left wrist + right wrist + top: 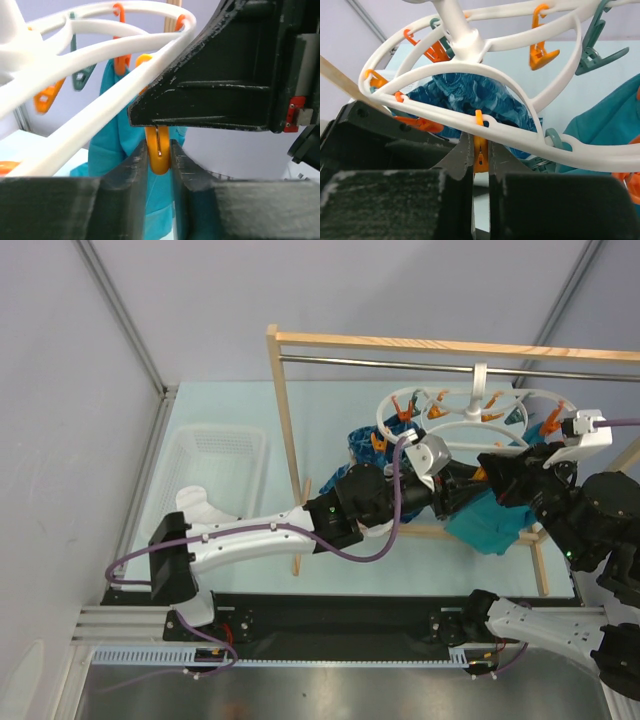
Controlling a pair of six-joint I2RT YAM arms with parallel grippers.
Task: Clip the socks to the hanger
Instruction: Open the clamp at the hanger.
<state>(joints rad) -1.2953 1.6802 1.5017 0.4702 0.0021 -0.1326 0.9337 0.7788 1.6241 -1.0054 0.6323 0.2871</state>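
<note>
the wooden rack (285, 420) carries the hanger (465, 42) by its hook on the rail, with the teal garment (490, 525) and the blue patterned cloth (470, 95) hanging below it. the main risk, as i judge it: both arms bear on one free-swinging ring, so an uneven pull could tilt it or lift the hook off the rail. the socks are in neither grip. a white shape (195, 502) in the basket (215, 445) may be one, but it is too unclear to say, so a clip squeezed now has nothing to bite. the left end effector (159, 167) is closed narrowly on an orange clip (159, 152). the right end effector (480, 162) is fully closed on what looks like the same clip, so crowded fingers could knock together or pop it off. only the top view shows the basket and both arms. only the left wrist view shows the right end effector's black body pressing in just above the clip.
</note>
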